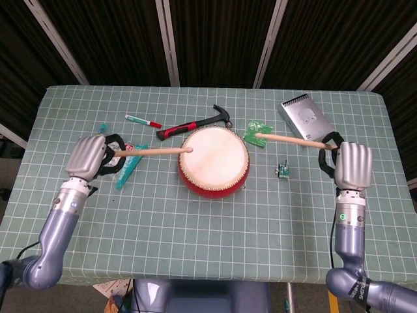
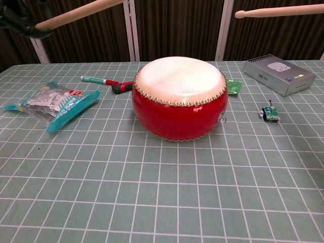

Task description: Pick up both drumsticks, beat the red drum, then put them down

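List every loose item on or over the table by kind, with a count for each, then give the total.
Drumsticks: 2
Drum: 1
Hammer: 1
Marker pen: 1
Snack packet: 1
Grey box: 1
Green card: 1
Small green toy: 1
Total: 9

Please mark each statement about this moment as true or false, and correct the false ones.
1. Each hand holds a drumstick. True: the left hand grips the left drumstick, and the right hand grips the right drumstick.
2. The left drumstick rests on the drumhead. False: in the chest view it is raised well above the red drum.
3. The hammer lies behind the drum. True.
4. The grey box stands on the drum's left side. False: it is at the right, far end of the table.
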Robot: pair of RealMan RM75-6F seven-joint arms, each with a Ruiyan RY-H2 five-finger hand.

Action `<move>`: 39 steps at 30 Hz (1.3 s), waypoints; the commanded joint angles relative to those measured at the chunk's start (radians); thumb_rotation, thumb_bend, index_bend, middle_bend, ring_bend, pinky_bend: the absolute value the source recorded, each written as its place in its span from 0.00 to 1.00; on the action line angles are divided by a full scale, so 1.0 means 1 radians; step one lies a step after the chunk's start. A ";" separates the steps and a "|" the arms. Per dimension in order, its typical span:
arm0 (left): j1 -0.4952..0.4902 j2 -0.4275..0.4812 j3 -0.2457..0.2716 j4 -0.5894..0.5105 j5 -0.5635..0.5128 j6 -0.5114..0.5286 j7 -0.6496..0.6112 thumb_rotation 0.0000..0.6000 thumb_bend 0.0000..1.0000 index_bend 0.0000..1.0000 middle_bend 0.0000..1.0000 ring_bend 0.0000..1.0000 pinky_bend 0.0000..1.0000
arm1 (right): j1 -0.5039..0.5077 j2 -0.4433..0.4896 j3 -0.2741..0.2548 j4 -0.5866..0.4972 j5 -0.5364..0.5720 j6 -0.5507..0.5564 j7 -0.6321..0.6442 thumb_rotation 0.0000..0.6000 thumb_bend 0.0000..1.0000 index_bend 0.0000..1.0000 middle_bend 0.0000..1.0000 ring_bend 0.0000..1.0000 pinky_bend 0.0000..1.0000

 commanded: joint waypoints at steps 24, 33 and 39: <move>0.248 -0.108 0.259 0.035 0.288 0.056 0.033 1.00 0.50 0.75 1.00 1.00 1.00 | -0.248 0.132 -0.360 -0.136 -0.167 -0.069 0.090 1.00 0.61 0.95 1.00 1.00 1.00; 0.245 -0.178 0.229 0.100 0.210 0.028 0.106 1.00 0.42 0.71 1.00 1.00 1.00 | -0.236 0.067 -0.367 -0.062 -0.094 -0.153 0.040 1.00 0.61 0.93 1.00 1.00 1.00; 0.227 -0.217 0.223 0.136 0.154 -0.015 0.162 1.00 0.29 0.53 0.97 0.99 1.00 | -0.231 0.049 -0.372 -0.040 -0.072 -0.172 -0.005 1.00 0.61 0.76 1.00 1.00 0.96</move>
